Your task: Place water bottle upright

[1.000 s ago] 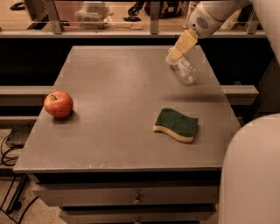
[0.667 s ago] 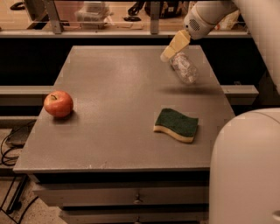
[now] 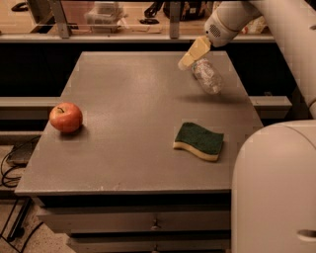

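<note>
The water bottle (image 3: 207, 77) is a small clear crinkled plastic bottle. It lies on the far right part of the grey table (image 3: 128, 113), top end up-left, base down-right, with a shadow under it. My gripper (image 3: 194, 53), with pale yellow fingers, comes in from the upper right and is open near the bottle's top end. The cap is hidden by the fingers.
A red apple (image 3: 65, 117) sits near the table's left edge. A green and yellow sponge (image 3: 199, 141) lies front right of centre. The robot's white body (image 3: 276, 188) fills the lower right corner. A shelf with clutter (image 3: 106, 15) runs behind the table.
The gripper has moved a little to the left; the bottle has stayed near the same spot.
</note>
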